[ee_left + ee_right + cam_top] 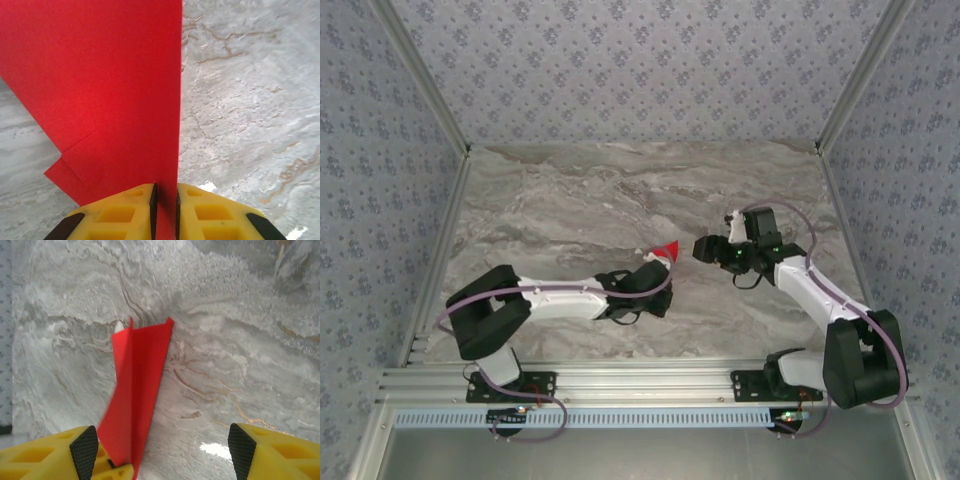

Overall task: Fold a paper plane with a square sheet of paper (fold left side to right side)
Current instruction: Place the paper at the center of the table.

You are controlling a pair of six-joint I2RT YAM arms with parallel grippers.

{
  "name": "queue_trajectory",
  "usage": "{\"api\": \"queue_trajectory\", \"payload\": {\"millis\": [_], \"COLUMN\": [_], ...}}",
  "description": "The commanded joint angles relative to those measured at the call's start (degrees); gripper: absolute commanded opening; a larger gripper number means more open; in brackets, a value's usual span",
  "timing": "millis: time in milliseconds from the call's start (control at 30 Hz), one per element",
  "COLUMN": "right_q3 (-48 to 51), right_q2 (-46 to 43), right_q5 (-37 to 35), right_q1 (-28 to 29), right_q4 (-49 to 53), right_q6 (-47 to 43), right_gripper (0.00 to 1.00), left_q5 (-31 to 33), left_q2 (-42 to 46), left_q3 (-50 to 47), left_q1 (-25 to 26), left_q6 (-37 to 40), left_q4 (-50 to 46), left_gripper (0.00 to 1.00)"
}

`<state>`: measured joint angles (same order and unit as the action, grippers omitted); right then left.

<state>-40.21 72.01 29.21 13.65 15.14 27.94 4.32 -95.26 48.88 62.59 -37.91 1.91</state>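
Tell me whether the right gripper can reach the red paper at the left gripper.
Probably yes. The right gripper is open and sits close beside the red paper, which the left gripper is closing on; nothing stands between them.

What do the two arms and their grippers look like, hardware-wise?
The left arm and right arm share white link shells and black joint housings. Each carries a looping mauve cable. The left gripper and right gripper have yellow moulded fingers with hollow pockets and black textured pads.
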Motion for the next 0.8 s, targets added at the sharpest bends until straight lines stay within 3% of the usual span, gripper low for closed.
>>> {"api": "queue_trajectory", "payload": {"millis": [0, 467, 767], "right_q3": [2.5, 5.6, 6.6], "right_q2": [-0.7, 4.9, 6.5], "right_q5": [0.8, 2.3, 1.5], "right_q1": [0.4, 6.7, 6.9], "right_q4": [-0.8, -12.0, -12.8], "right_q6": [-3.1, -2.3, -3.2], "right_gripper": [0.74, 0.71, 0.71], "left_q5": [-8.5, -19.8, -21.6], "left_q2": [3.0, -2.7, -7.5], "left_q3": [-5.3, -12.6, -10.9], "left_q1": [-3.1, -7.9, -8.2], "left_q6": [-5.2, -14.7, -16.0], "left_q4": [15.1, 37.3, 38.8], "left_gripper": [0.18, 0.14, 0.12]}}
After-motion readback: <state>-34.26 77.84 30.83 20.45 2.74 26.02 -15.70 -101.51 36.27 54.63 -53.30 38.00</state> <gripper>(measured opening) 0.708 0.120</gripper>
